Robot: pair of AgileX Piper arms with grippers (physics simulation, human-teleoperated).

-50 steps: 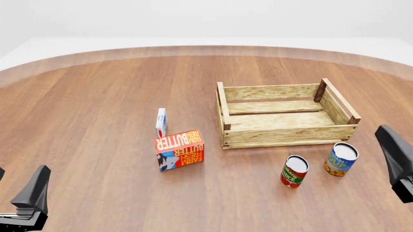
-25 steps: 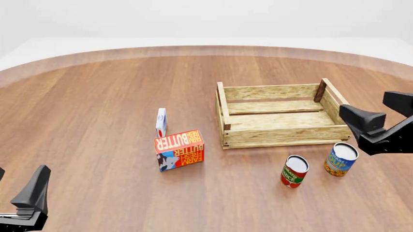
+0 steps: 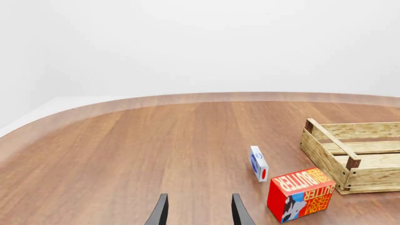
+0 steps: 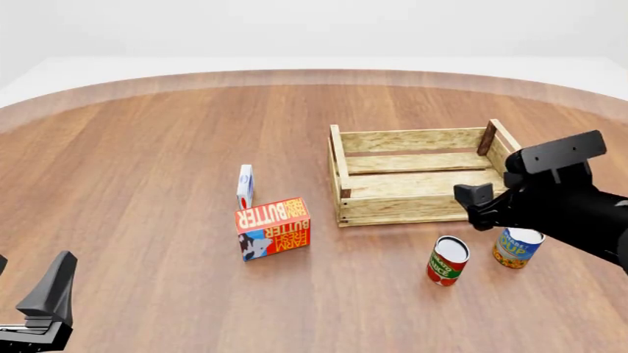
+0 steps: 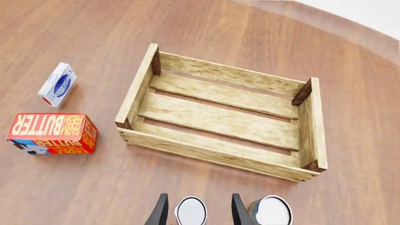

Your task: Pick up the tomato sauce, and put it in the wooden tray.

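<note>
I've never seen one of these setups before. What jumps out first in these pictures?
The big wooden tray sits toward the far right of the round wooden table, with nothing in it. Just in front of it stand two cans, the tomato sauce and a blue-and-yellow can, with the black right gripper hanging open above the tomato sauce. To the tray's left stands a bright red butter box, a small white box just behind it.

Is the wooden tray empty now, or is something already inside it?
Empty. The right wrist view shows only bare slats inside the tray; the tomato sauce stands upright on the table outside it.
</note>
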